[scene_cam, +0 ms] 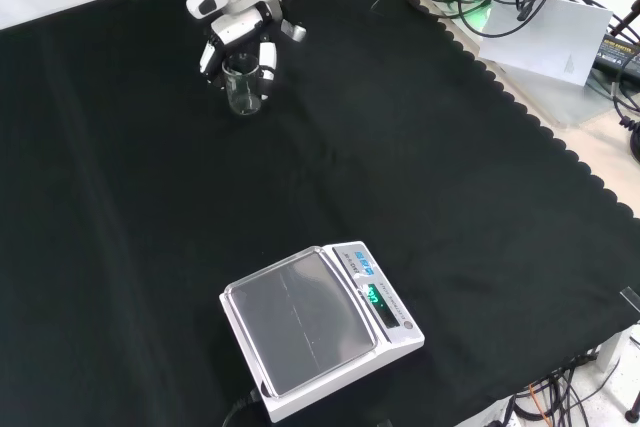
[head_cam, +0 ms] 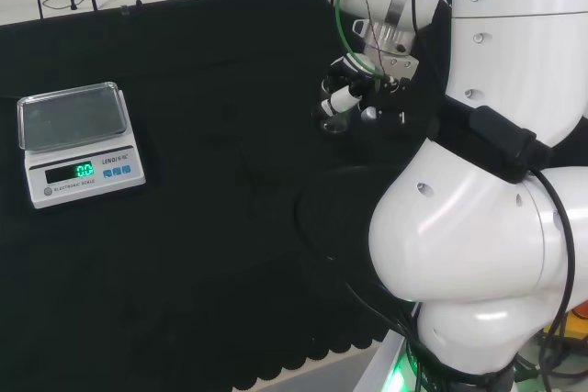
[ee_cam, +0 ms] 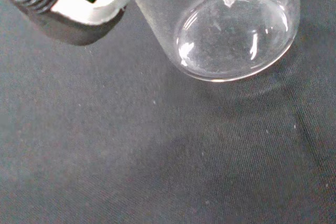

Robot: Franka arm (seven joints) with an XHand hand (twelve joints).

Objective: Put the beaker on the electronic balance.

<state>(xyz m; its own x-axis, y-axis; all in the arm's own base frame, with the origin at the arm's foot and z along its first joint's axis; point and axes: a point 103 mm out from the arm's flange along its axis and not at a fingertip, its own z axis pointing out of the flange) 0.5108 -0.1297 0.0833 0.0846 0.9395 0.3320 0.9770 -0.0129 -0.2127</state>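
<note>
A small clear glass beaker point(scene_cam: 243, 88) stands upright at the far side of the black cloth. The black and white hand point(scene_cam: 238, 39) comes down over it from above, and its fingers point(scene_cam: 268, 57) curl round the beaker's sides. From behind the arm, the hand point(head_cam: 352, 91) sits left of the white links, with the beaker point(head_cam: 333, 123) faint just below it. Up close, the beaker's round base point(ee_cam: 233, 38) looks empty and lies at the cloth, with a fingertip point(ee_cam: 79, 17) against its wall. The electronic balance point(scene_cam: 322, 329) with its steel pan point(head_cam: 71, 117) stands far from the hand, and nothing rests on the pan.
The balance's display point(head_cam: 84, 170) is lit green. Wide black cloth point(scene_cam: 330, 177) lies between the hand and the balance. Cables and a sheet of paper point(scene_cam: 555, 37) lie beyond the cloth's scalloped edge in the front view.
</note>
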